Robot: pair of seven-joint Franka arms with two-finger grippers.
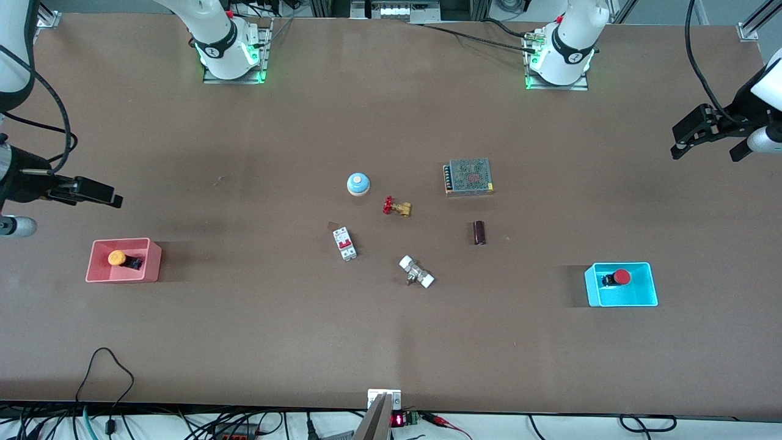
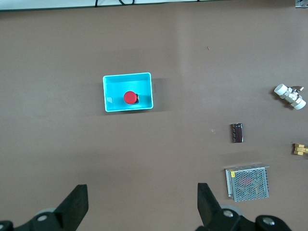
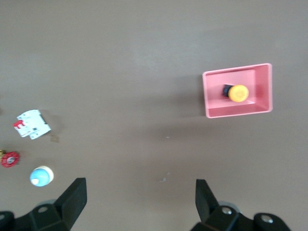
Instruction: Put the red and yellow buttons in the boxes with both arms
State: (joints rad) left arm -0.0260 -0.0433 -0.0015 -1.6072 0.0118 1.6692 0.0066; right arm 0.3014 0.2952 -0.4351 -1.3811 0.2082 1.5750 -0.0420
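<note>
Both hands are hanging wide and empty over the table's (image 1: 244, 342) ends, left hand (image 1: 702, 131), right hand (image 1: 91, 192). Two boxes are sitting near those ends, one button in each: the red button (image 1: 621, 277) in the cyan box (image 1: 650, 287), the yellow button (image 1: 116, 258) in the pink box (image 1: 98, 269).

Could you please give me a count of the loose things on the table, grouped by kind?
Push buttons: 2 (yellow button, red button)
Bins: 2 (pink bin, cyan bin)
Valves: 2 (brass valve, white-capped valve)
Blue domed disc: 1
Circuit breaker: 1
Metal mesh box: 1
Dark cylinder: 1
Total: 10
</note>
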